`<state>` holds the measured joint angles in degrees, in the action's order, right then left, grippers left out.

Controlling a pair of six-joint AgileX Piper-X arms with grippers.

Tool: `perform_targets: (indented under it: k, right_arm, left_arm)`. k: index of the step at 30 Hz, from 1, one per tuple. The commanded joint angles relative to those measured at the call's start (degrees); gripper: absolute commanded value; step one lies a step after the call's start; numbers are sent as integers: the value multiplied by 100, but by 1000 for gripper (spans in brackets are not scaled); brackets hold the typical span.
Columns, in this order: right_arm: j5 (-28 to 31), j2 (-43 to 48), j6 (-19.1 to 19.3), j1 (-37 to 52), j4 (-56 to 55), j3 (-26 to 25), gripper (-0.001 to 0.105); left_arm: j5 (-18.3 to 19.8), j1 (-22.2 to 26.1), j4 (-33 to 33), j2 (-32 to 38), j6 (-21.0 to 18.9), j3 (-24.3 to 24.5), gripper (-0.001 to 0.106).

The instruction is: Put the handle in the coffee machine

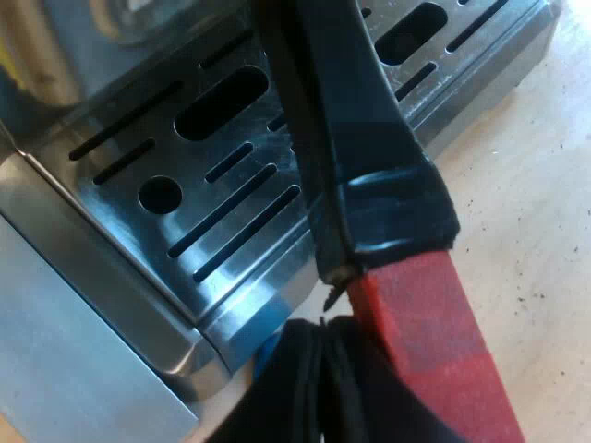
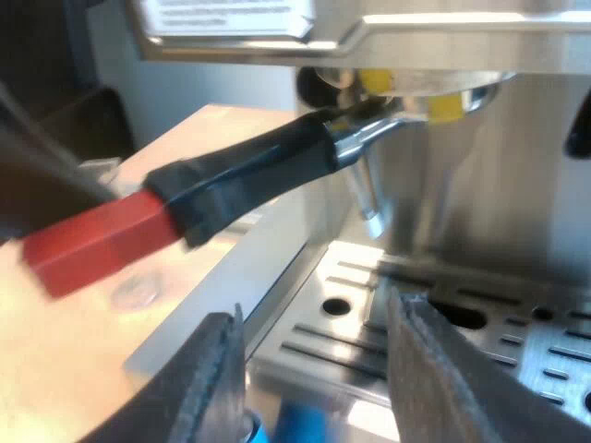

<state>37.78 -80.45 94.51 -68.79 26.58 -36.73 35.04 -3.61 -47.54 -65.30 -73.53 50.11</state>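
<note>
The holder's dark handle (image 1: pixel 351 120) runs close over the espresso machine's slotted drip tray (image 1: pixel 138 148), and its red end (image 1: pixel 434 341) sits against the black fingers of my left gripper (image 1: pixel 337 365), which looks shut on it. In the right wrist view the handle (image 2: pixel 249 171) sticks out from the metal holder (image 2: pixel 392 120) up under the machine's brew head. The red end (image 2: pixel 92 242) points away from the machine, where a dark part of my left gripper (image 2: pixel 42 171) meets it. My right gripper (image 2: pixel 312 305) hangs open below the handle, over the tray's edge, with nothing in it.
The machine's steel front (image 2: pixel 480 194) and drip tray (image 2: pixel 517 341) stand close ahead of the right gripper. Yellow bits (image 2: pixel 445 106) show at the brew head. Something blue (image 2: pixel 300 426) lies by the machine's base. The light wooden table (image 1: pixel 545 185) lies beside the tray.
</note>
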Motion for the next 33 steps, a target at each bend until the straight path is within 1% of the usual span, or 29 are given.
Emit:
perform_targets:
  k: [1, 3, 4, 5, 6, 7, 9, 10, 11, 12, 13, 16, 19, 20, 21, 24, 25, 29, 30, 31, 33]
  right_arm:
    - [-725, 841, -8, -13, -1464, -144, 41]
    - [-804, 1092, -8, -13, -1879, -166, 48]
    - [-887, 1267, -70, -13, -2137, -188, 53]
    - [-907, 1381, -119, -13, -2262, -205, 56]
    - [-936, 1437, -182, -13, -2381, -211, 57]
    - [-975, 1686, -355, -13, -2698, -255, 60]
    - [-974, 1884, -398, -13, -2925, -292, 61]
    - [-974, 1989, -397, -13, -3065, -332, 62]
    - [-974, 2064, -397, -13, -3136, -366, 62]
    - [-974, 2151, -397, -13, -3257, -422, 62]
    - [-974, 2244, -459, -13, -3391, -493, 62]
    - [-974, 2411, -475, -13, -3728, -693, 62]
    - [-974, 2483, -475, -13, -4005, -861, 62]
    - [-974, 2499, -475, -13, -4049, -907, 62]
    - [-974, 2509, -475, -13, -4147, -966, 62]
    - [-974, 2518, -498, -13, -4535, -1135, 62]
    - [-974, 2518, -608, -13, -4742, -1218, 62]
    - [-974, 2525, -705, -13, -5397, -1447, 62]
    - [-974, 2525, -743, -13, -5554, -1495, 62]
    - [-974, 2525, -746, -13, -5713, -1539, 62]
    - [-974, 2525, -787, -13, -5907, -1590, 62]
  left_arm:
    - [108, -303, -40, 138, -103, -76, 0]
    - [91, -461, -28, 211, -103, -94, 0]
    - [59, -534, -11, 255, -103, -91, 0]
    - [50, -584, -10, 271, -103, -91, 0]
    - [54, -655, -12, 299, -119, -91, 0]
    - [54, -701, -12, 307, -117, -91, 0]
    - [54, -803, 4, 305, -117, -91, 0]
    - [54, -854, 30, 305, -178, -91, 0]
    - [71, -872, 36, 305, -257, -91, 0]
    - [144, -905, 77, 305, -438, -91, 0]
    - [206, -944, 171, 305, -728, -91, 0]
    - [199, -1037, 474, 305, -1275, -91, 0]
    - [197, -1094, 581, 305, -1498, -114, 0]
    - [177, -1114, 618, 305, -1515, -126, 0]
    - [85, -1140, 687, 305, -1592, -161, 0]
    - [99, -1207, 885, 305, -2001, -327, 0]
    - [146, -1243, 961, 305, -2025, -393, 0]
    - [191, -1378, 1268, 305, -2051, -463, 0]
    - [295, -1439, 1382, 305, -2080, -463, 0]
    - [390, -1495, 1495, 305, -2175, -448, 0]
    - [422, -1582, 1621, 305, -2335, -450, 0]
